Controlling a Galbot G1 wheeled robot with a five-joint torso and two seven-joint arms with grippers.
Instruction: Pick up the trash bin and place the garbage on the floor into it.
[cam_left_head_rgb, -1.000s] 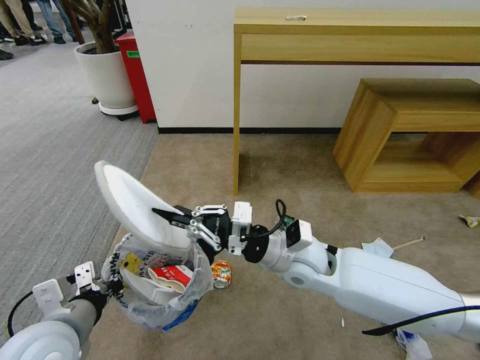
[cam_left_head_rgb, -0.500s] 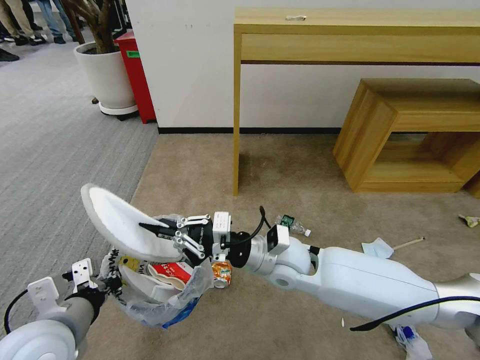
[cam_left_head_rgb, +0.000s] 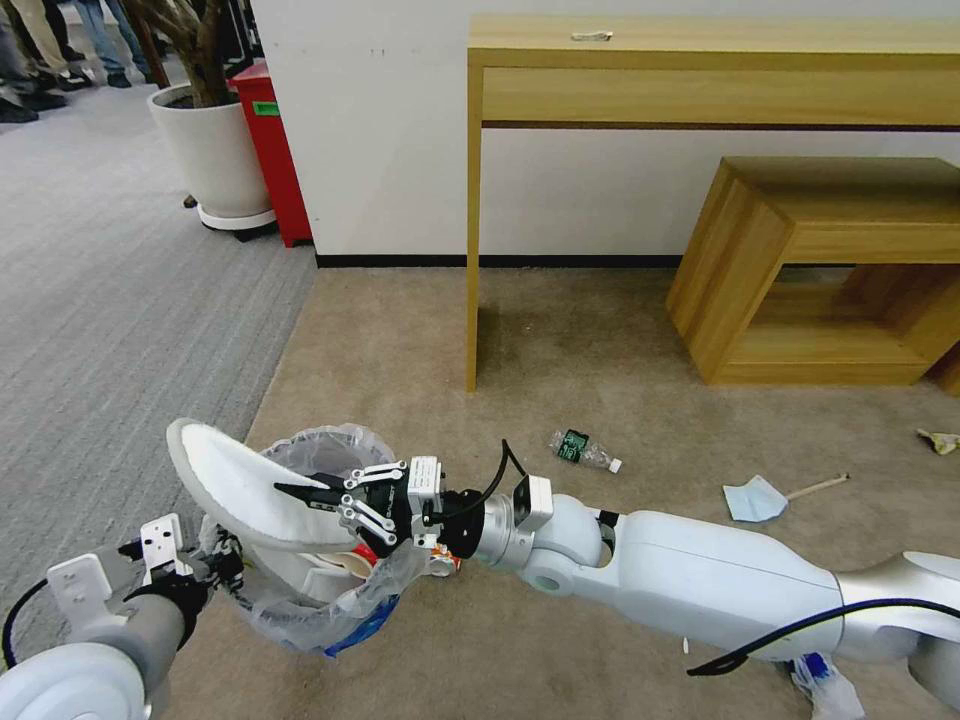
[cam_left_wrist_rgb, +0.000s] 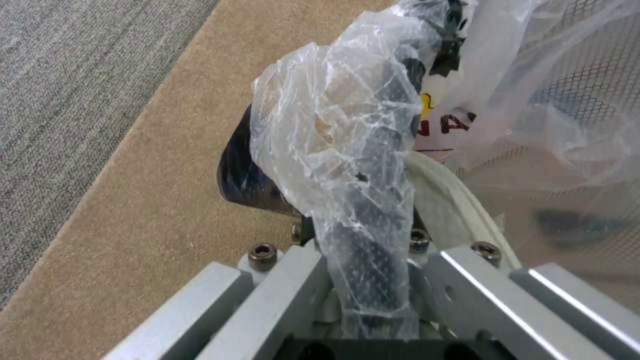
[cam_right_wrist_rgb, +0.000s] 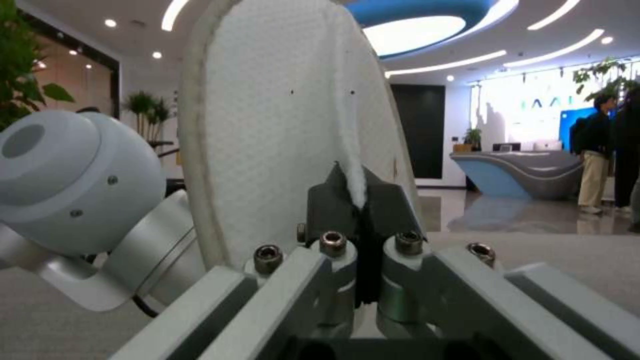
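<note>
- The left end effector (cam_left_head_rgb: 205, 570) is clamped on the rim of the trash bin (cam_left_head_rgb: 330, 610), holding it above the floor (cam_left_head_rgb: 560, 650).
- The right end effector (cam_left_head_rgb: 300, 490), closed on a white slipper (cam_left_head_rgb: 235, 485), hovers over the bin's mouth.
- Inside: seemingly another slipper and a red packet.
- Left on the floor: a bottle (cam_left_head_rgb: 583, 448), a blue mask (cam_left_head_rgb: 755, 498), a wooden stick (cam_left_head_rgb: 820, 486).

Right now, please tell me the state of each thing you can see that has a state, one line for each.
trash bin: lifted by its rim, partly full.
white slipper: held over the bin's rim, not released.
left gripper: shut on the bin's rim.
right gripper: shut on the slipper.
green-label bottle: lying on the floor.
blue mask: lying on the floor.
wooden stick: lying beside the mask.
</note>
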